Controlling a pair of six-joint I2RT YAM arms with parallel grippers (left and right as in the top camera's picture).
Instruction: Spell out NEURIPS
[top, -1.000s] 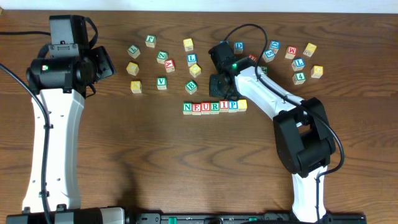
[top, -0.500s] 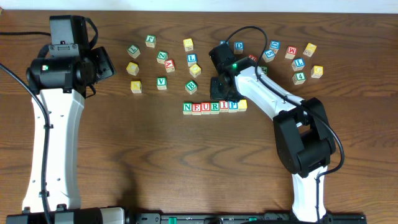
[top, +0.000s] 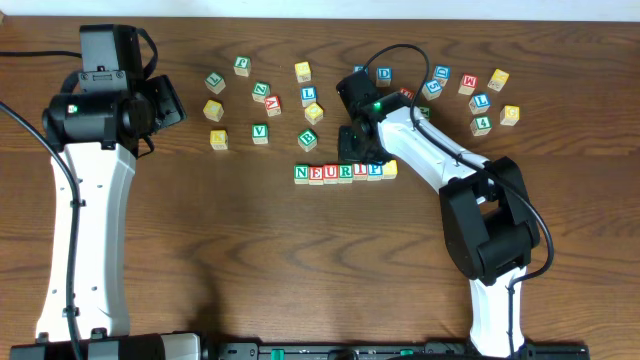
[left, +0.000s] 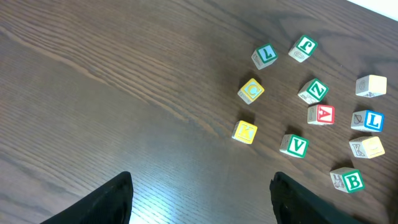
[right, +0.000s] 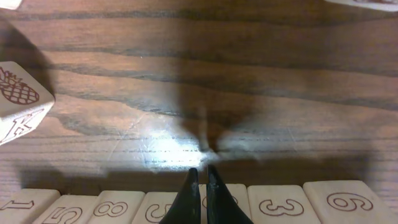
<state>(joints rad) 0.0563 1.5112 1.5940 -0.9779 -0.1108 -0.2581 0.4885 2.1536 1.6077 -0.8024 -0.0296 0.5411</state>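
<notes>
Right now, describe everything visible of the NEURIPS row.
The row is seven small pale wooden cubes set side by side on the table, neighbours touching, in a near-straight line. Tops read N green, E red, U, R, I red, P blue, then a yellow face. The right wrist view shows outlined numerals on their sides. The right end effector, shut, points down at its far edge; contact is unclear.

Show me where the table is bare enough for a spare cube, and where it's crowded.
Bare: the stretch of table between left arm and right arm, below the NEURIPS row in the overhead view. Crowded: above the row, among loose cubes and the shut right tool.
</notes>
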